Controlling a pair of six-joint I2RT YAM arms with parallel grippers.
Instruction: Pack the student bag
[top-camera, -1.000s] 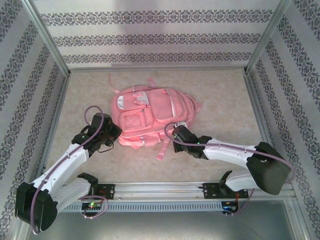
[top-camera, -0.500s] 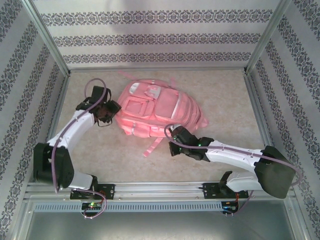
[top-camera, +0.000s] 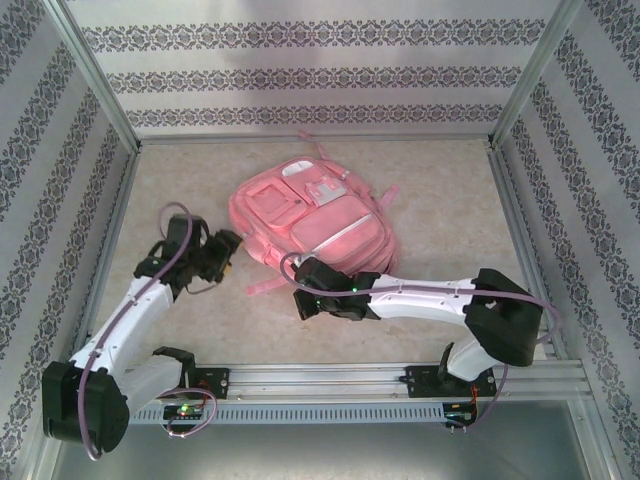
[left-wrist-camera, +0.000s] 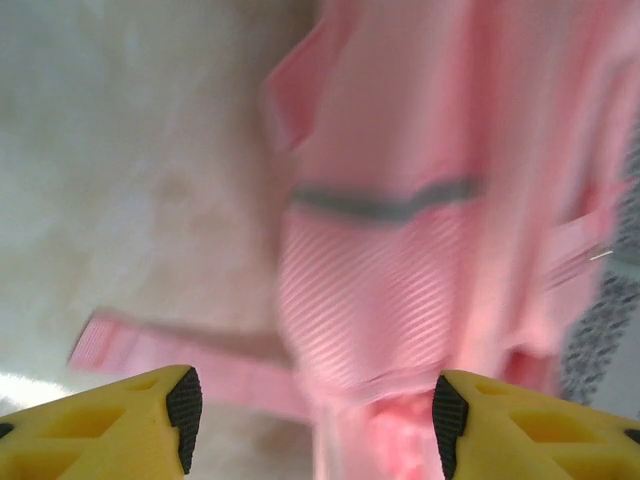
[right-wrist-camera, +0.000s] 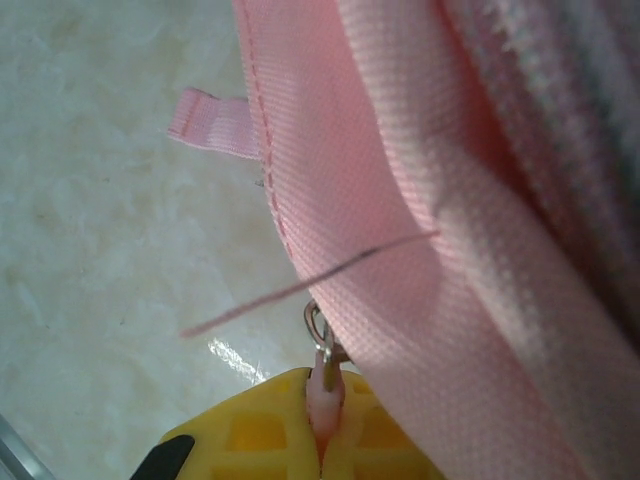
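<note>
The pink student bag (top-camera: 318, 222) lies flat mid-table, its white-trimmed pockets facing up. My right gripper (top-camera: 304, 299) sits at the bag's near edge, shut on a pink zipper pull (right-wrist-camera: 327, 398) with a metal ring, under the bag's seam (right-wrist-camera: 400, 240). My left gripper (top-camera: 226, 256) hovers just left of the bag, open, its yellow fingers (left-wrist-camera: 150, 415) wide apart. Blurred pink fabric of the bag (left-wrist-camera: 400, 280) and a strap (left-wrist-camera: 180, 350) lie ahead of them, with nothing held.
A loose pink strap (top-camera: 262, 285) trails from the bag's near left corner across the beige tabletop (top-camera: 440, 200). Patterned walls and metal posts (top-camera: 100, 80) enclose the table on three sides. A metal rail (top-camera: 320, 378) runs along the near edge.
The bag has slid and turned, its near edge swinging left with the right gripper, which moved left. The left arm is still beside the bag's left side.
</note>
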